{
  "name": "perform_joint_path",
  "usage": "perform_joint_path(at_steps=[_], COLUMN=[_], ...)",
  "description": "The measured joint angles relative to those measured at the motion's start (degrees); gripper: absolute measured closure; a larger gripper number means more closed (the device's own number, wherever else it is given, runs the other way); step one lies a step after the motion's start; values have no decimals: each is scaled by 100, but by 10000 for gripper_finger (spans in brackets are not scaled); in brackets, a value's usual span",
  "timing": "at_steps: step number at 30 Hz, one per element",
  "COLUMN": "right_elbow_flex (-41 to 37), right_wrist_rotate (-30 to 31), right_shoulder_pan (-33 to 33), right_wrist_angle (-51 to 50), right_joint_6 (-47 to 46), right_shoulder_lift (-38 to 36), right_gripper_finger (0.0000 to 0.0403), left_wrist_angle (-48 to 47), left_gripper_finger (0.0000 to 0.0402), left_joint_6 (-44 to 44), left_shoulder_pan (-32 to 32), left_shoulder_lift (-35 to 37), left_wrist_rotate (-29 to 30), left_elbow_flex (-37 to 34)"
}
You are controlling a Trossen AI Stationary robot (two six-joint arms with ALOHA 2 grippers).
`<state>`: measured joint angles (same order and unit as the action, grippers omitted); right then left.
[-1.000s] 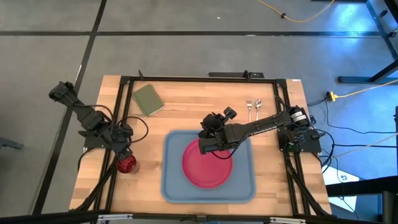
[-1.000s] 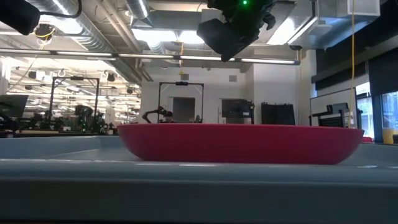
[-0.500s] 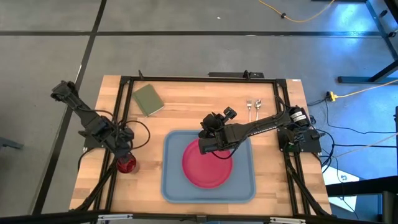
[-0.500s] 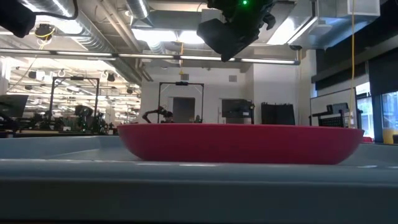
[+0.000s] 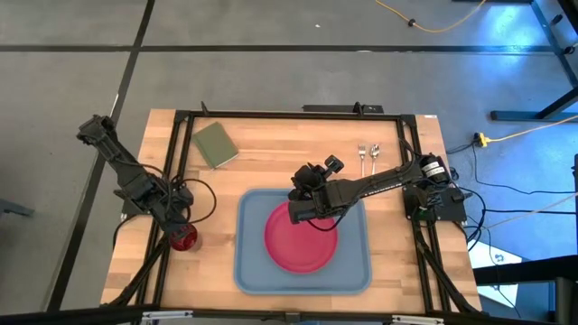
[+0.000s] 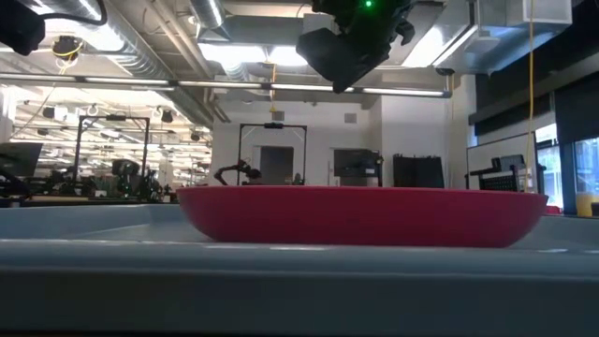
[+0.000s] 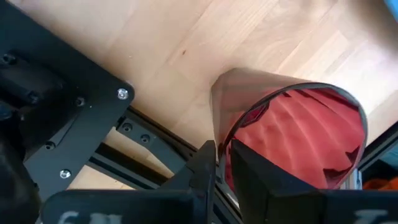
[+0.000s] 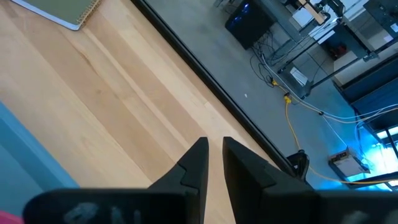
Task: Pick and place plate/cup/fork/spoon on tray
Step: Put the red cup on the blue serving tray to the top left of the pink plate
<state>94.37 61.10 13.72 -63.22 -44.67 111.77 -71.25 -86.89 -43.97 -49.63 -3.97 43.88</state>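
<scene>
The small dark red cup [image 5: 184, 237] stands on the wooden table, left of the light blue tray [image 5: 248, 262]. My left gripper [image 5: 180, 223] is over the cup's far side and slightly open at its rim; the left wrist view shows this [image 7: 219, 149]. The pink-red plate [image 5: 302, 242] lies flat in the tray and also shows in the low view [image 6: 360, 215]. My right gripper [image 5: 298, 213] hangs slightly open and empty above the plate's far left edge. The fork [image 5: 361, 153] and spoon [image 5: 375, 153] lie side by side at the far right. My left gripper has not yet closed its two fingers on the cup's rim wall [image 7: 217, 127], one finger [image 7: 252, 171] inside the cup and one [image 7: 204, 165] outside. The fingers come from above, slanting down. The cup's mouth faces up toward the wrist; its base is hidden.
A green square pad [image 5: 215, 144] lies at the table's far left. A black frame [image 5: 298, 115] runs round the table's edges. Bare wood lies between the tray's far rim and the fork and spoon.
My left gripper has gone a little toward the table's near edge, closer over the cup, and its arm has swung with it. The cup, the plate and my right gripper have kept still.
</scene>
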Motion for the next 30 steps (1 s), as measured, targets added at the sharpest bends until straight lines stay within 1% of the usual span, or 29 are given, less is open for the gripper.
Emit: perform_joint_path(at_steps=[6, 16, 25, 27, 30], right_elbow_flex=[0, 0, 0, 0, 0], right_wrist_rotate=[-31, -31, -30, -30, -30], right_shoulder_pan=[0, 1, 0, 0, 0], right_wrist_angle=[1, 0, 0, 2, 0], right_joint_6=[-2, -1, 5, 7, 11], right_shoulder_lift=[0, 0, 0, 0, 0], right_gripper_finger=[349, 349, 349, 349, 349], left_wrist_angle=[25, 202, 351, 349, 346], left_gripper_finger=[360, 360, 360, 364, 380], left_joint_6=[-2, -2, 86, 149, 198], left_shoulder_pan=[1, 1, 1, 1, 1], left_shoulder_lift=[-111, -521, -632, -632, -632], left_wrist_rotate=[44, -2, 342, 334, 308], left_elbow_flex=[0, 0, 0, 0, 0])
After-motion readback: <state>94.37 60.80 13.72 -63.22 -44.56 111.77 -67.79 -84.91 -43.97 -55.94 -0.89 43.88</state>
